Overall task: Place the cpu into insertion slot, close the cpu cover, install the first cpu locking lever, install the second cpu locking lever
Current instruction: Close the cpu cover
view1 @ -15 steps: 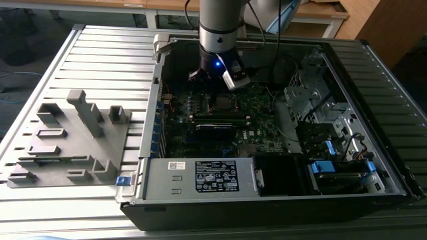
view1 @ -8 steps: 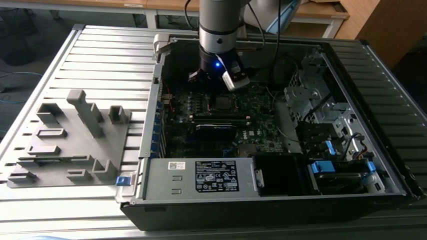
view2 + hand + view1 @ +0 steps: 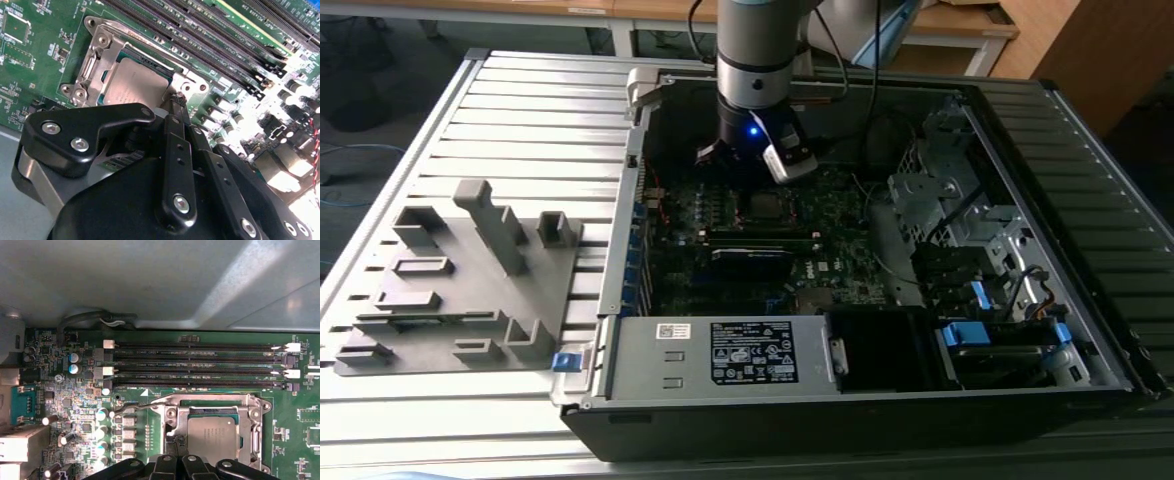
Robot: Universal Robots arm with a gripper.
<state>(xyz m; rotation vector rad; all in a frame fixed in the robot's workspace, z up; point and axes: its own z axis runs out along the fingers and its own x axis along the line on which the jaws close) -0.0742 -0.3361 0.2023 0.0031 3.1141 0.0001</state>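
On one insertion slot [image 3: 767, 205], one cpu [image 3: 212, 440] framed by one cpu cover [image 3: 220, 399], fingers [image 3: 176, 135] pinched together alongside.

Soft, even daylight lies on the table [image 3: 520, 110] in the exterior view, while the inside of the case [image 3: 854, 425] sits in deep shadow. A small blue lamp [image 3: 754, 130] glows on the arm [image 3: 758, 60]. In the second wrist view the board [image 3: 35, 75] is brightly lit and burns out to white glare near the red wires [image 3: 313, 127]. The cover [image 3: 92, 65] glints, and the black gripper [image 3: 177, 99] looms dark. In the first wrist view a pale band of light crosses the grey wall [image 3: 240, 280], and the white clips [image 3: 293, 347] flare.
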